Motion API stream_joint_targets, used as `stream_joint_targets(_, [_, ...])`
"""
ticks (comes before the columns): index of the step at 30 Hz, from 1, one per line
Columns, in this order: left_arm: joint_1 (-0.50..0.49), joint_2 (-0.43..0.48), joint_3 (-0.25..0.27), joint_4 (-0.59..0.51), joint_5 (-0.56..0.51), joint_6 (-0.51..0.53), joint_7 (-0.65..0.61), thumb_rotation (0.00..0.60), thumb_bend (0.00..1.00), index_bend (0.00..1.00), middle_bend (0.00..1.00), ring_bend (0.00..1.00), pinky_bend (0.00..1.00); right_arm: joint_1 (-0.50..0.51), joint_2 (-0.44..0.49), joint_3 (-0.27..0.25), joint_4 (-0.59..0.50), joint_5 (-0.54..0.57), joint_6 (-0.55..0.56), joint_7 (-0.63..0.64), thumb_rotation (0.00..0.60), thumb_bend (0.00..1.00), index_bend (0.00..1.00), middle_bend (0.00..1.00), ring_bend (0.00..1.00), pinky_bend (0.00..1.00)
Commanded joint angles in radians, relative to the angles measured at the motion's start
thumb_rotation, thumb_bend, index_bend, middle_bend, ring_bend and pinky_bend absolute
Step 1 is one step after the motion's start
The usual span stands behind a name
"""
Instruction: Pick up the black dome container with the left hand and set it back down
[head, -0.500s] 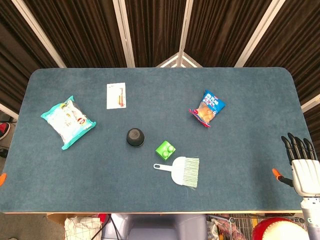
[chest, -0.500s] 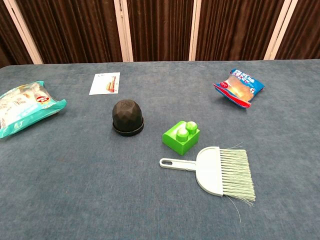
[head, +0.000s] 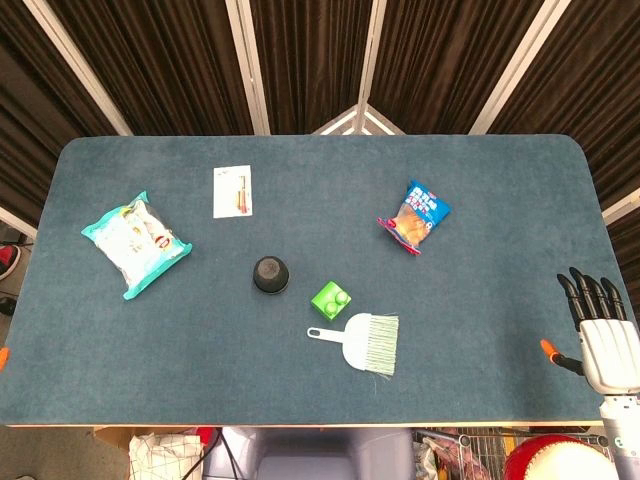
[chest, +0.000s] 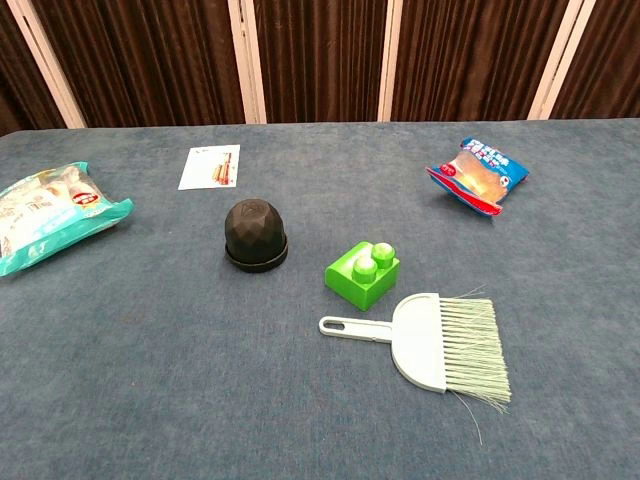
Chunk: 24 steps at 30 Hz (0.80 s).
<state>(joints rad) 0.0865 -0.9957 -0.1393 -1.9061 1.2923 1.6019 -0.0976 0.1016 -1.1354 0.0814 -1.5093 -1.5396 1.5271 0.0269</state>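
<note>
The light is bright and even, coming from above. Things on the table (head: 480, 200) have only small, soft shadows. Both pictures look sharp. The dark curtains (chest: 320, 60) behind stay dim.

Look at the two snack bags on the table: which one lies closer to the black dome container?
The teal and white bag at the table's left side lies slightly closer to the black dome container; the blue and orange bag sits further off, beyond the green block.

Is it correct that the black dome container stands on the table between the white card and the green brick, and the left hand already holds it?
Not quite. The black dome container does stand between the white card and the green brick, but nothing holds it. The chest view shows it alone on the table; no left hand is in view.
</note>
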Motion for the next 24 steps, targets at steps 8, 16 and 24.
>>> stream_joint_targets(8, [-0.022, -0.009, 0.02, 0.004, 0.024, -0.041, 0.027, 0.6, 0.34, 0.11, 0.05, 0.0, 0.0, -0.015, 0.003, 0.0, -0.003, -0.004, 0.023, 0.022, 0.6, 0.21, 0.0, 0.01, 0.08, 0.0])
stream_joint_targets(16, [-0.07, -0.018, 0.021, 0.019, 0.066, -0.108, -0.019, 0.6, 0.31, 0.09, 0.03, 0.0, 0.0, -0.02, 0.01, 0.002, -0.005, -0.001, 0.029, 0.067, 0.6, 0.21, 0.0, 0.01, 0.08, 0.0])
stream_joint_targets(24, [-0.227, 0.009, -0.046, 0.045, 0.038, -0.332, -0.146, 0.6, 0.28, 0.07, 0.01, 0.0, 0.0, -0.016, 0.01, 0.002, -0.007, -0.009, 0.026, 0.08, 0.6, 0.21, 0.0, 0.01, 0.08, 0.0])
